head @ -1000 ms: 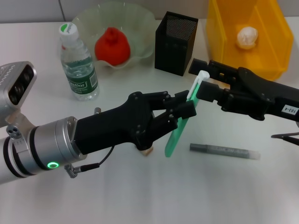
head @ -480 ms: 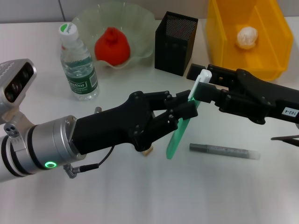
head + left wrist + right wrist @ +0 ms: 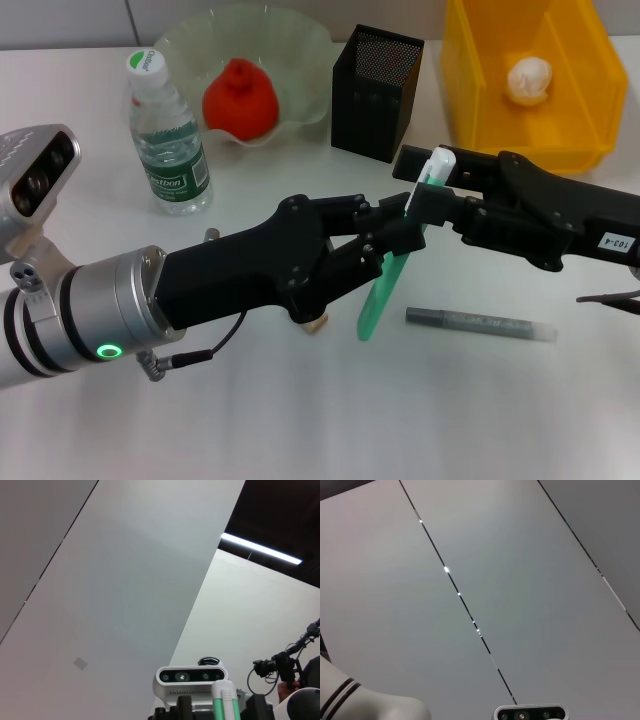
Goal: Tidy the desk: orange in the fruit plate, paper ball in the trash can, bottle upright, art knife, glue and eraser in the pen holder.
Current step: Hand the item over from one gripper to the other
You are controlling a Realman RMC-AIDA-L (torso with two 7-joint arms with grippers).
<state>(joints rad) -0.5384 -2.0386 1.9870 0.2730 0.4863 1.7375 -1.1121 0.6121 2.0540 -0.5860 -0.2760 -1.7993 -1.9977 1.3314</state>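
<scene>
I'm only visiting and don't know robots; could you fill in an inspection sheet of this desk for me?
Surface: white desk.
Job's things: orange in fruit plate; bottle upright; paper ball in trash can; pen holder; grey tube lying flat.
Clutter: nothing seen.
Grippers: left gripper holding green knife, right gripper closing on it.
Cables: thin cable under left arm.
Surroundings: ceiling, light, person's hand by black equipment.

We found both grippers meeting mid-desk, the left gripper (image 3: 395,235) and right gripper (image 3: 425,195) crowding the green art knife (image 3: 385,290) between them. The pen holder (image 3: 375,92) stood just behind, flanked by the fruit plate (image 3: 300,45) and trash can (image 3: 470,90). Open desk (image 3: 420,420) lay nearer us, beyond the grey glue stick (image 3: 480,324).
</scene>
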